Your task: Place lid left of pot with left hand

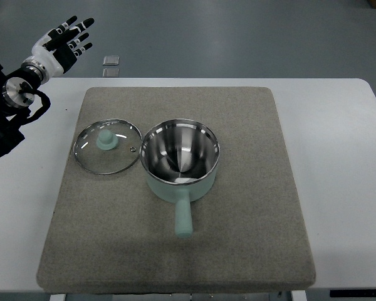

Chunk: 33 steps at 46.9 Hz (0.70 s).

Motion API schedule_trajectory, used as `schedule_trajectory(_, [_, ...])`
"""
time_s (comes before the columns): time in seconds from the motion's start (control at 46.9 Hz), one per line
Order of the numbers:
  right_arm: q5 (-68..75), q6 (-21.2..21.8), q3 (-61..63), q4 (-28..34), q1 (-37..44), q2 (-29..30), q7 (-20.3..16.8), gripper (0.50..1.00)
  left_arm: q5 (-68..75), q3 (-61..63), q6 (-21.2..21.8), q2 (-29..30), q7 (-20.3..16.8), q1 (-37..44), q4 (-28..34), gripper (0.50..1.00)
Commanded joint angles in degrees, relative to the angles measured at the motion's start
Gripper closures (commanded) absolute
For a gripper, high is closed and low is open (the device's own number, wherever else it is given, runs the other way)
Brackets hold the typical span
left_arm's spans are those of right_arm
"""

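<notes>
A mint-green pot (179, 160) with a shiny steel inside stands uncovered on the grey mat (250, 207), its handle pointing toward the near edge. The glass lid (108, 147), with a steel rim and a mint knob, lies flat on the mat just left of the pot, its rim touching or nearly touching the pot's rim. My left hand (67, 41) is raised at the far left corner, well away from the lid, fingers spread and holding nothing. The right arm does not show.
The mat covers most of a white table (338, 125). Two small pale squares (111, 65) lie on the floor beyond the table's far edge. My black left arm (6, 119) hangs over the table's left edge.
</notes>
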Motion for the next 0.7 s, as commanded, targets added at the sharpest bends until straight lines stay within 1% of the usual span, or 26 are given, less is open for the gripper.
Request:
schedule_trajectory(0.0, [0.0,0.0,0.0,0.0,-0.1,0.0,0.0,0.576,0.1,0.0,0.1,-0.1,-0.6,0.0,0.0,0.506])
schedule_trajectory(0.235, [0.0,0.0,0.0,0.0,-0.1,0.0,0.0,0.576,0.0,-0.3,-0.4,-0.7,-4.0,0.0,0.0,0.506])
schedule_trajectory(0.341, [0.0,0.0,0.0,0.0,0.0,0.0,0.0,0.576,0.0,-4.7,0.1,-1.2,-7.1,-0.1,1.5,0.506])
schedule_trajectory(0.512, [0.0,0.0,0.0,0.0,0.0,0.0,0.0,0.576,0.1,-14.5,0.4,-3.8,-7.1,-0.1,5.5,0.506])
schedule_trajectory(0.683, [0.0,0.0,0.0,0.0,0.0,0.0,0.0,0.576,0.4,-14.5,1.2,-6.1,-7.5,0.0,6.2,0.506])
